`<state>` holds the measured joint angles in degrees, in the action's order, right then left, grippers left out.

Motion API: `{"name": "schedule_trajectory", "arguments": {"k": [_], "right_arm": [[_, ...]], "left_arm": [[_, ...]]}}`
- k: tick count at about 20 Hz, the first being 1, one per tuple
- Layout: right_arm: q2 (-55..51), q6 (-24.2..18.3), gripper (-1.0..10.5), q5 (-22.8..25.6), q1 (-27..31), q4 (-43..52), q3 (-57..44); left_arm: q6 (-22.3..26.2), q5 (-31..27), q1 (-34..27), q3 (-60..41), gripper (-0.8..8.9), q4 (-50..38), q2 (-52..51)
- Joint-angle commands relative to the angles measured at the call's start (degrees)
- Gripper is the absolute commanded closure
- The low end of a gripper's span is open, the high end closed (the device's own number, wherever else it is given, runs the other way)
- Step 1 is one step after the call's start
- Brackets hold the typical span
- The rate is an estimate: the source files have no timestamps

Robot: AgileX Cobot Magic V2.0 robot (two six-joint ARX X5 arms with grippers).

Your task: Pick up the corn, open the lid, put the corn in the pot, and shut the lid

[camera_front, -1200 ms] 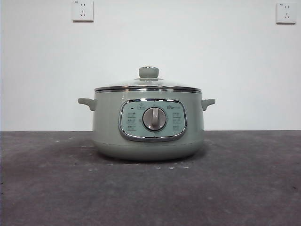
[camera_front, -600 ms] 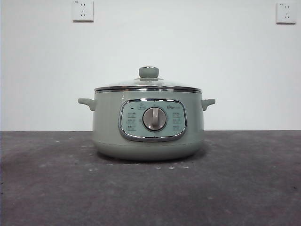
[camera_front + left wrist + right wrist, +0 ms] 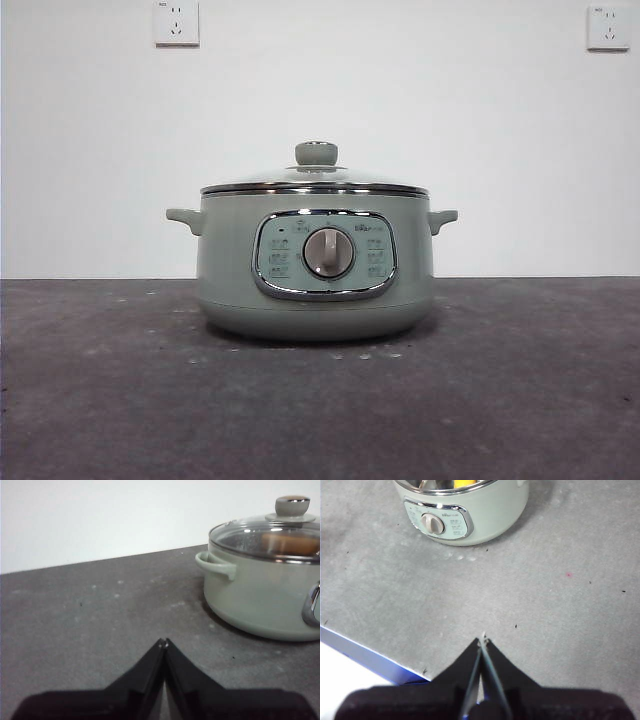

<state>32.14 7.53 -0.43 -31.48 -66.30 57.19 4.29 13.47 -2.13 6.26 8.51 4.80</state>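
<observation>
Nearest the cameras, both grippers are idle. The left gripper [image 3: 163, 642] has its jaws pressed together with nothing between them, hanging low over bare table [image 3: 100, 625] well apart from the pot. The right gripper [image 3: 482, 640] is likewise closed on nothing, higher up over the table near its front edge.

Beyond them, the pot [image 3: 315, 265] stands upright in the middle of the table, dial facing forward. The lid [image 3: 315, 180] sits level on its rim, knob up, seated all round as far as the front view shows.

The corn [image 3: 290, 542] lies inside the pot, visible as an orange shape through the glass in the left wrist view and as a yellow patch [image 3: 464, 483] in the right wrist view.

Assessment: corn in, lid on, both arms clear. All four steps appear done; nothing appears outstanding.
</observation>
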Motion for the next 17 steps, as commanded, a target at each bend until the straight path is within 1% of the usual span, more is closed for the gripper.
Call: {"name": "schedule_trajectory", "arguments": {"k": [1,2,5,17], "right_arm": [[0.00,0.24,9.5,0.07,-0.04,0.33,-0.48],[0.00,0.24,9.5,0.07,-0.07,0.33,-0.48],[0.00,0.26,9.5,0.07,-0.07,0.31,-0.48],[0.00,0.26,9.5,0.07,-0.04,0.31,-0.48]], "left_arm": [[-2.10,0.00,-0.20,-2.99,8.17,-0.31,-3.23],[-2.82,0.00,-0.20,-4.20,8.17,-0.24,-4.76],[-4.33,0.00,-0.20,-5.75,8.17,0.74,-4.57],[-4.28,0.07,-0.20,-5.75,8.17,0.44,-3.37]]}}
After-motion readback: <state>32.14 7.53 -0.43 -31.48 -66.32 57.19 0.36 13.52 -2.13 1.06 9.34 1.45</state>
